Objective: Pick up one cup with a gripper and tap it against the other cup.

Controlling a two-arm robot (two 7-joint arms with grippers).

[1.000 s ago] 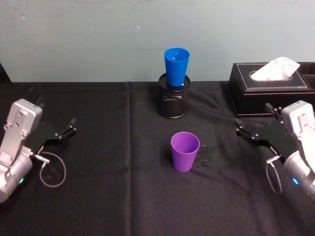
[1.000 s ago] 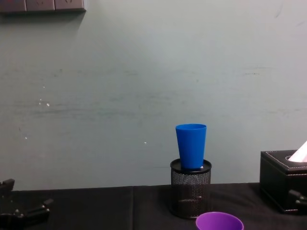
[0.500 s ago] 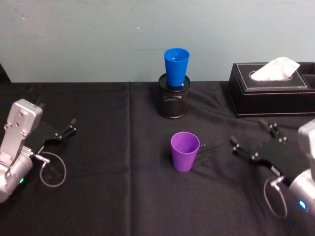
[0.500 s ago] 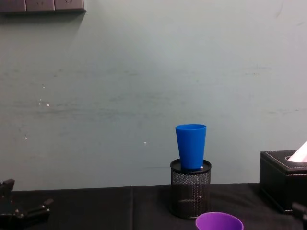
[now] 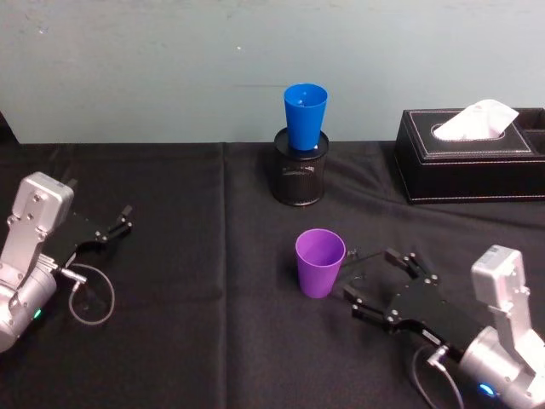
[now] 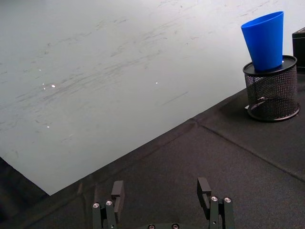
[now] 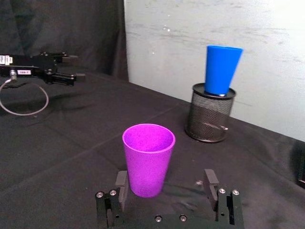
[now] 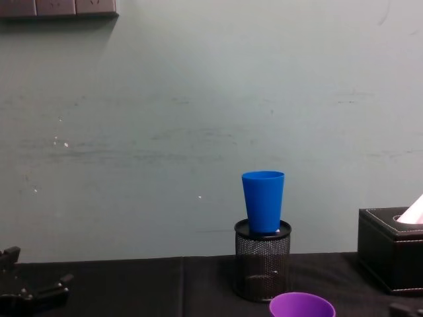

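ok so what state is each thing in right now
purple plastic tumbler: upright on the black cloth, empty, not held
bright blue plastic tumbler: upright, standing on top of the black mesh pen holder
black mesh pen holder: upside down
right claw: open, low beside the purple tumbler
left claw: open, parked at the table's left
black tissue box: white tissue sticking out

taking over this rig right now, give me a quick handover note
Right gripper: open, low, aimed at the purple cup from its right, not yet gripping.
Left gripper: open, parked at far left.
Blue cup: upright on the mesh pen holder at the back.
Done: nothing lifted.
Left: close on the purple cup, lift, tap it on the blue cup.
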